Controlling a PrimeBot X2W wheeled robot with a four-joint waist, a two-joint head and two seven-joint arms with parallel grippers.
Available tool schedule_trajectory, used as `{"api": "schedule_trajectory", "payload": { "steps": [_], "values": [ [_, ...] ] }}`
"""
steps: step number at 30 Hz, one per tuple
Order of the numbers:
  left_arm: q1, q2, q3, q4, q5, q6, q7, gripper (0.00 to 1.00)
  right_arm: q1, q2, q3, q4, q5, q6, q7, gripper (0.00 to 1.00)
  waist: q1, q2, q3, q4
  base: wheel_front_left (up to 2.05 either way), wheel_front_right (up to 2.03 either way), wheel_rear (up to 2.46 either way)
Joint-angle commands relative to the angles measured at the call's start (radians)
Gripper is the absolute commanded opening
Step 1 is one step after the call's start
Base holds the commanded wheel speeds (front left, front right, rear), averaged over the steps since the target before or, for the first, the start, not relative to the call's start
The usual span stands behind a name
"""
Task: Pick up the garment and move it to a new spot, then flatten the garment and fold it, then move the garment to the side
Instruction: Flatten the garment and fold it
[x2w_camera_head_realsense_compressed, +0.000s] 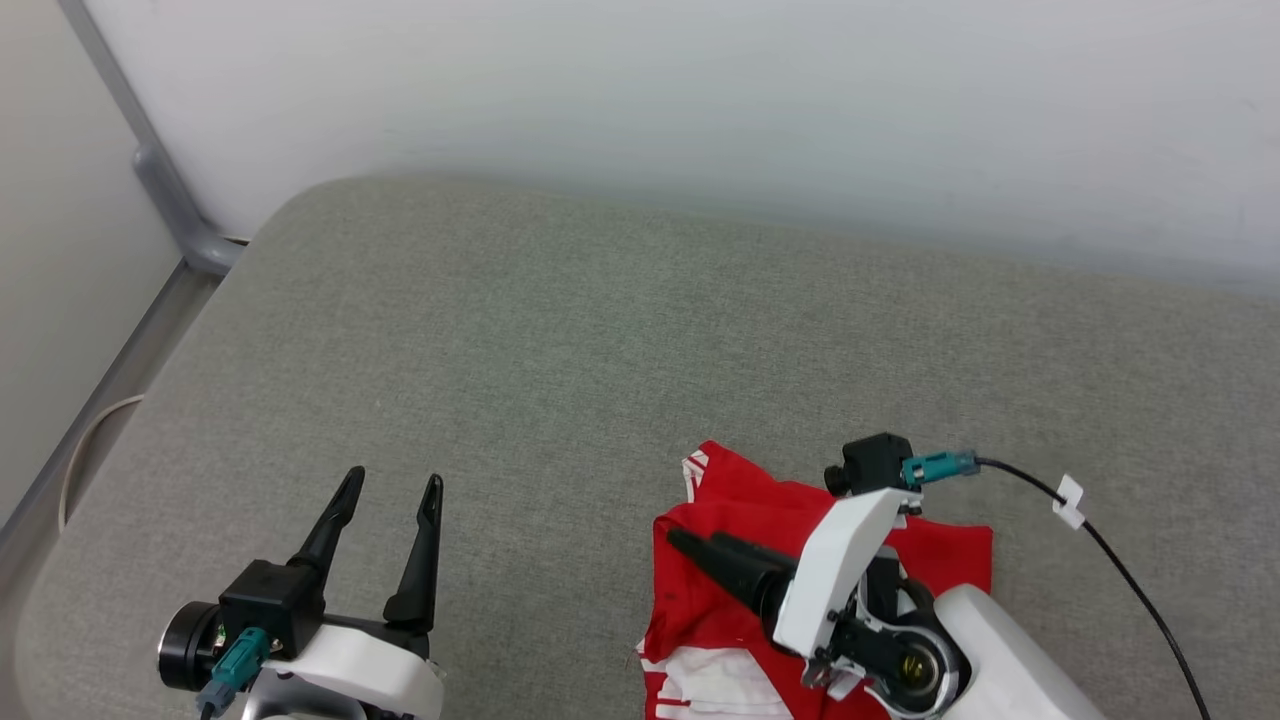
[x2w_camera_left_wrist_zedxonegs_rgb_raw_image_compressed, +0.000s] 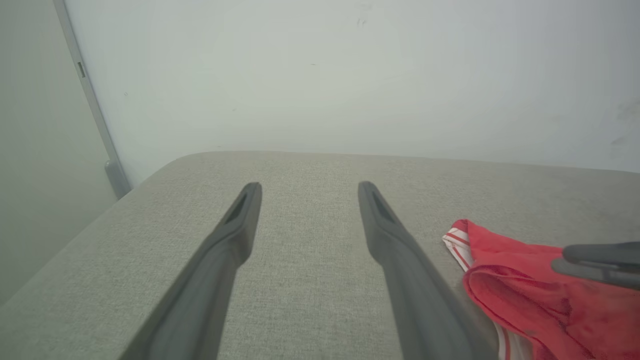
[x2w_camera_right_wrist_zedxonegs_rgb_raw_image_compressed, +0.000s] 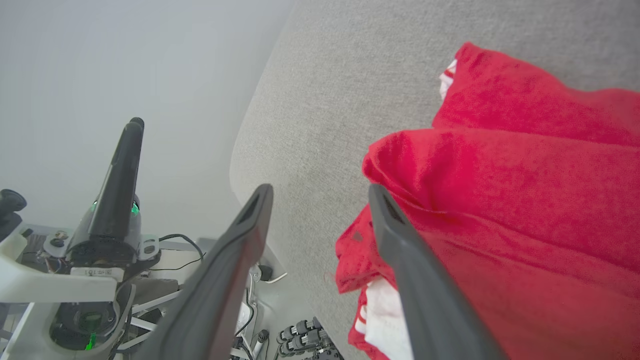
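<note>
One garment (x2w_camera_head_realsense_compressed: 925, 560), bunched, under splayed right pincer (x2w_camera_head_realsense_compressed: 698, 543)

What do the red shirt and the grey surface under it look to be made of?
Red shirt with white striped trim: soft knit fabric by its look, matte, slightly fuzzy; it lies in limp folds. Grey padded surface: probably woven upholstery cloth, matte; a fine weave shows, corner rounded.
</note>
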Motion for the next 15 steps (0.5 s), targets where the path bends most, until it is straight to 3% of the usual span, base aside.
{"api": "schedule_trajectory", "payload": {
  "steps": [1, 7, 11, 15],
  "values": [
    [0.006, 0.004, 0.003, -0.004, 0.001, -0.001, -0.002, 1.0, -0.027, 0.0, 0.002, 0.008, 0.012, -0.001, -0.012, 1.0, 0.0, 0.0, -0.007, -0.008, 0.0, 0.0, 0.0],
    [0.014, 0.001, -0.004, -0.019, -0.004, -0.001, -0.002, 1.0, -0.105, 0.0, -0.033, -0.014, -0.026, -0.001, -0.035, 1.0, 0.0, 0.0, -0.023, -0.042, 0.0, 0.0, 0.0],
    [0.016, -0.006, -0.006, -0.038, -0.007, -0.002, -0.002, 1.0, -0.148, -0.018, -0.082, -0.095, -0.211, -0.001, -0.035, 1.0, 0.0, 0.0, -0.026, -0.072, 0.0, 0.0, 0.0],
    [0.006, -0.017, -0.009, -0.062, -0.011, -0.002, -0.002, 1.0, -0.153, -0.129, -0.114, -0.227, -0.426, -0.001, -0.06, 1.0, 0.0, 0.0, -0.022, -0.095, 0.0, 0.0, 0.0]
  ]
}}
